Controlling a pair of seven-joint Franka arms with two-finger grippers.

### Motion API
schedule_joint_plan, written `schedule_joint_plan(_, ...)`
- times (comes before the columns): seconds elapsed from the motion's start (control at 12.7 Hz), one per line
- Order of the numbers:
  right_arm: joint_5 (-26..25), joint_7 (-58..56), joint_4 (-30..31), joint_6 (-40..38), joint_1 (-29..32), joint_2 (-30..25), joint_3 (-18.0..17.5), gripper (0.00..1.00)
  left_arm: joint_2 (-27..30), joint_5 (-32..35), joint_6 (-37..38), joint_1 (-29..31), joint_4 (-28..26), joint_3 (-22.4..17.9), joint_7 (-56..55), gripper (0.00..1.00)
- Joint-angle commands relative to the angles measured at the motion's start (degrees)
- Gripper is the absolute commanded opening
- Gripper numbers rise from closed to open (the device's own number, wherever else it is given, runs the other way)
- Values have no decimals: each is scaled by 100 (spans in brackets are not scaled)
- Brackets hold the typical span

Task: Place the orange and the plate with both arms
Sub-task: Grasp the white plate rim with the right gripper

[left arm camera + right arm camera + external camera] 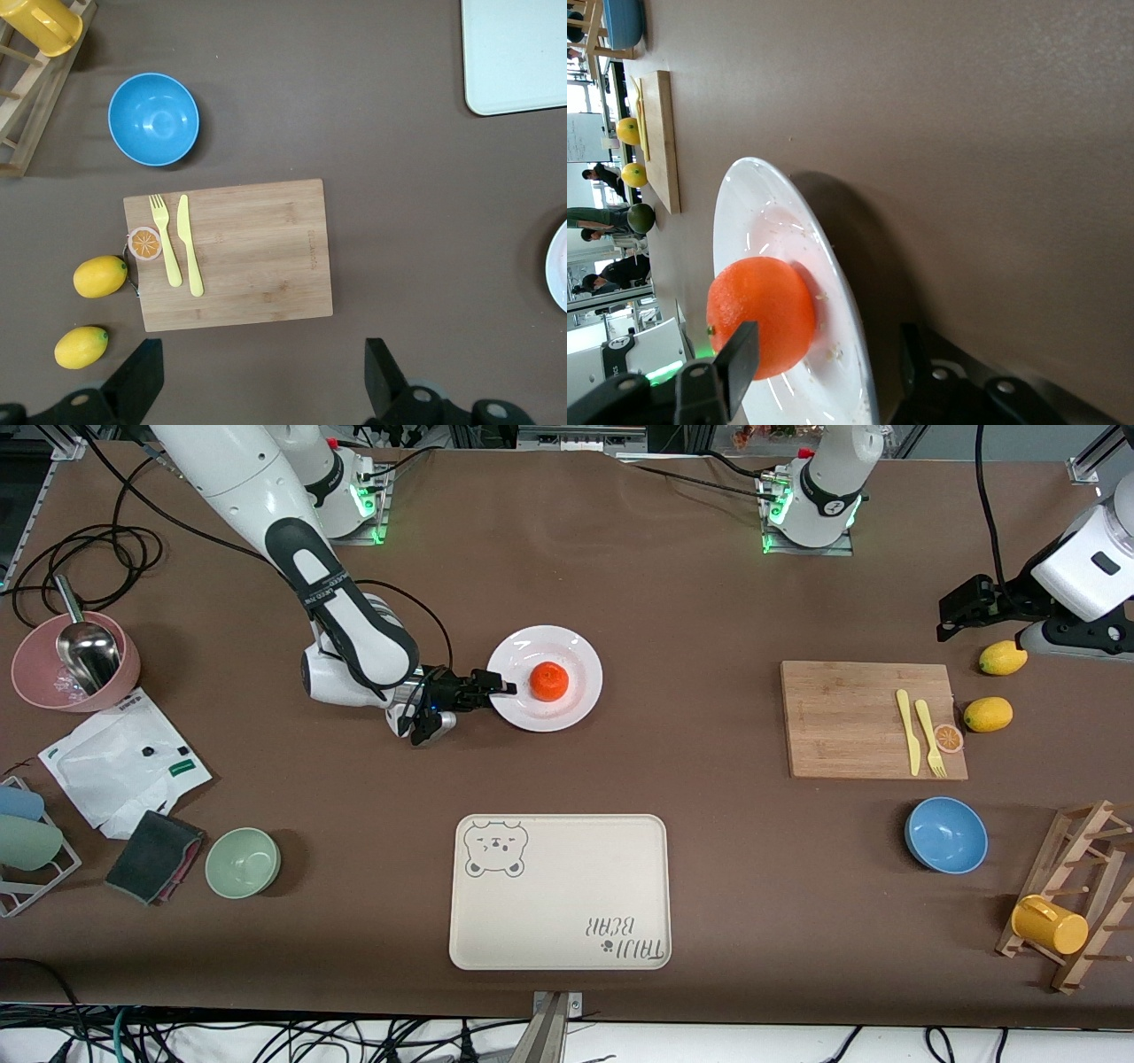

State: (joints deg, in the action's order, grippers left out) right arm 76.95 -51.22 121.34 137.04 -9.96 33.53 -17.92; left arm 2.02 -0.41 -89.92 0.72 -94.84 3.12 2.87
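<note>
The right gripper (pixel 496 689) straddles the rim of the plate (pixel 567 657), one finger above and one below, jaws not yet clamped. The orange (pixel 549 681) sits on that glossy white plate (dimpled, matte skin). The likely next move is pinching the thin rim firmly. The left gripper (pixel 257 376) waits, fingers spread, over the wooden board (pixel 257 257).

A wooden cutting board (pixel 873 719) carries a yellow knife (pixel 907 731), a yellow fork (pixel 929 737) and an orange slice (pixel 948 738). Two lemons (pixel 988 714) lie just beside it. A blue bowl (pixel 946 834) and a cream bear tray (pixel 559 891) sit nearer the front camera.
</note>
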Motion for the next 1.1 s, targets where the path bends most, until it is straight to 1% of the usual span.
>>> schedule_joint_plan(0.0,154,-186,74,113,47,-48,-98,52,-52,111,98,42,141,48,-14,100)
schedule_joint_plan(0.16,154,-186,74,104,47,-83,-98,37,-52,111,107,42,141,39,-14,100)
schedule_joint_plan(0.24,154,-186,74,95,47,-92,-98,32,-52,111,107,42,141,48,-14,100)
schedule_joint_plan(0.39,154,-186,74,95,38,-92,-98,30,-61,94,106,42,150,39,-14,100)
schedule_joint_plan(0.55,163,-265,74,95,47,-83,-98,23,-79,94,107,51,150,39,-6,100)
schedule_joint_plan(0.79,163,-301,83,86,47,-74,-98,0,-79,76,115,112,150,31,-6,100)
schedule_joint_plan(1.03,154,-301,83,69,47,-74,-98,0,-79,76,115,112,150,31,-14,100)
